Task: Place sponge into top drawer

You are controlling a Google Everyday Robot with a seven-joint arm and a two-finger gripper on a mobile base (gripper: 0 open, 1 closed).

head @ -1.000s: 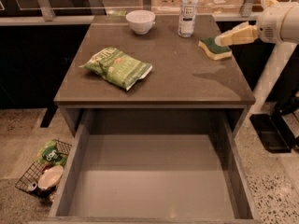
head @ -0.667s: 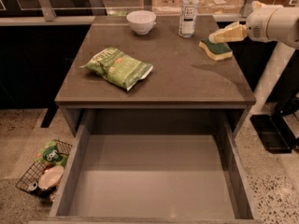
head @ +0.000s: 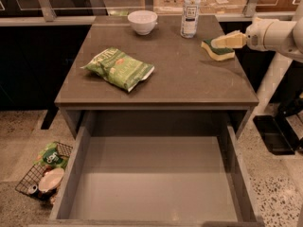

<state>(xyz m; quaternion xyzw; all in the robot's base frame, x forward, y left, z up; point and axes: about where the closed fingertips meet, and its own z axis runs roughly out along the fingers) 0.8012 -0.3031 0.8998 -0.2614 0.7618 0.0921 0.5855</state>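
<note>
1 sponge (head: 220, 55) lies flat at the table's (head: 189, 82) rear right, near the edge. 1 gripper (head: 219, 42) is held just over it, reaching in from the right; how far open can't be told, but nothing is gripped. 1 top drawer (head: 156, 178) stands pulled out, only bare grey bottom shown. Also on the table: 1 white bowl (head: 142, 21), 1 bottle (head: 190, 11), 1 snack bag (head: 119, 68). 1 wire basket (head: 32, 178) on the floor holds packets.

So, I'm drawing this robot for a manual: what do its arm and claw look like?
The claw, at the right edge of the table by the sponge, is pale cream-yellow and tapers to a narrow tip. The arm behind it is smooth white, built of rounded cylindrical segments. No cables show.
</note>
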